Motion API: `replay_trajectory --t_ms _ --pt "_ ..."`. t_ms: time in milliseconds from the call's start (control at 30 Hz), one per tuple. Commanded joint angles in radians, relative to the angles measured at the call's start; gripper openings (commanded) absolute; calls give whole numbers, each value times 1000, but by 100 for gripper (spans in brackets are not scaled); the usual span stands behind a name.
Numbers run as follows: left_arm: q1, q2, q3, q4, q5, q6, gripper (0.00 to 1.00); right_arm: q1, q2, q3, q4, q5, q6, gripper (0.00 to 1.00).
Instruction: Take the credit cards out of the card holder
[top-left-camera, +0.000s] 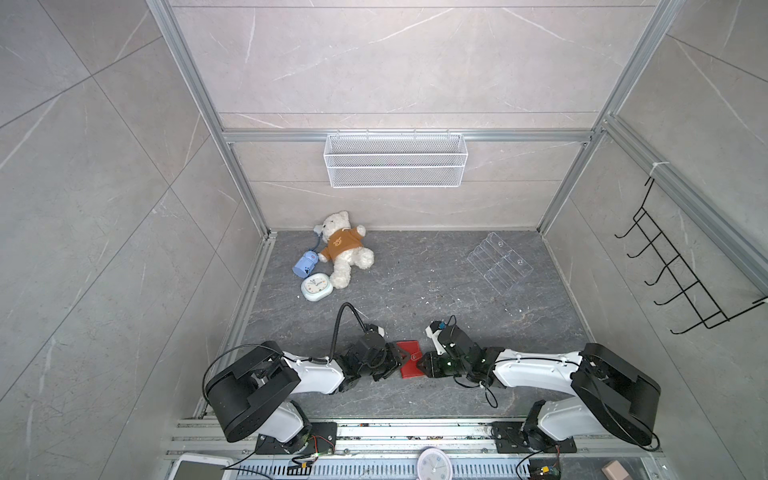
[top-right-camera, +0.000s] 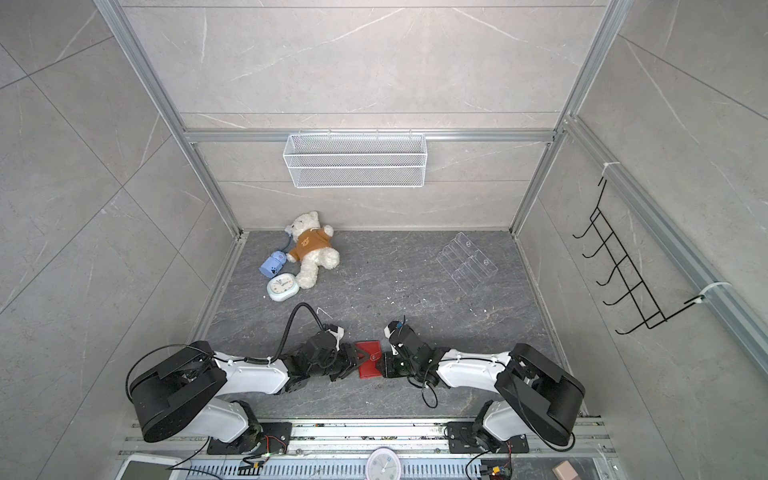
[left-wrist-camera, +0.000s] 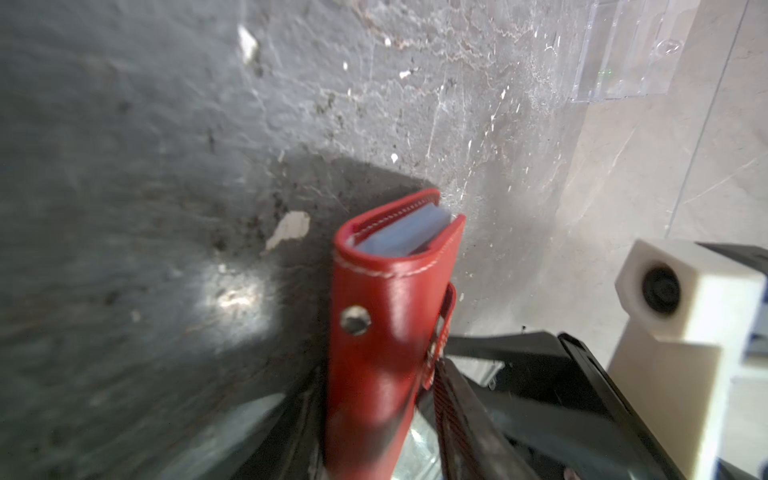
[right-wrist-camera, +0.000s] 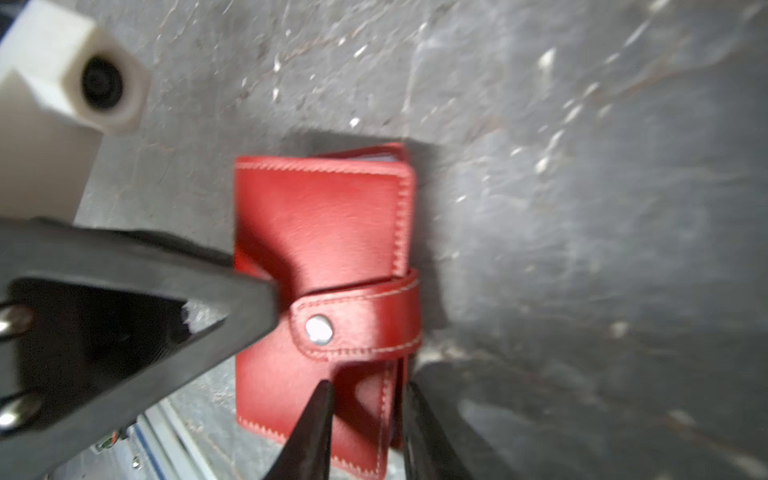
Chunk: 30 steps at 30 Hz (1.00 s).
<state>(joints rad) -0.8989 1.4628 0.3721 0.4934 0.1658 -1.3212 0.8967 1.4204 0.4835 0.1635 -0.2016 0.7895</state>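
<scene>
The red card holder (top-left-camera: 411, 365) (top-right-camera: 369, 366) lies near the table's front, between my two grippers, with its strap snapped shut. My left gripper (top-left-camera: 397, 358) (top-right-camera: 356, 359) (left-wrist-camera: 378, 365) comes from the left. It has the holder (left-wrist-camera: 386, 332) between its fingers (left-wrist-camera: 465, 415), which touch both sides. Pale blue sleeves show at the holder's far end. My right gripper (top-left-camera: 424, 363) (top-right-camera: 383, 364) (right-wrist-camera: 369, 386) stands narrowly open. It straddles the holder's (right-wrist-camera: 316, 224) strap-side edge, one finger over the cover and the other past the edge. The credit cards are hidden.
A teddy bear (top-left-camera: 343, 249), a blue toy (top-left-camera: 305, 264) and a small clock (top-left-camera: 316, 287) lie at the back left. A clear acrylic rack (top-left-camera: 498, 262) stands at the back right. A wire basket (top-left-camera: 395, 160) hangs on the back wall and a black hook rack (top-left-camera: 681, 274) on the right wall.
</scene>
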Motion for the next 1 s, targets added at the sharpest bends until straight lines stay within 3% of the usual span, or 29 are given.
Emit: replay_trajectory --t_ms 0,300,533,967 --pt "-1 -25 17 -63 -40 45 36 11 -53 -13 33 37 81 32" --pt "-2 -14 2 -24 -23 88 3 11 -86 109 -206 103 -14 39" --pt "-3 -48 5 -58 -27 115 0 25 11 312 -493 225 -109 45" --pt "-6 -21 4 -33 -25 113 0 81 184 421 -517 265 -97 45"
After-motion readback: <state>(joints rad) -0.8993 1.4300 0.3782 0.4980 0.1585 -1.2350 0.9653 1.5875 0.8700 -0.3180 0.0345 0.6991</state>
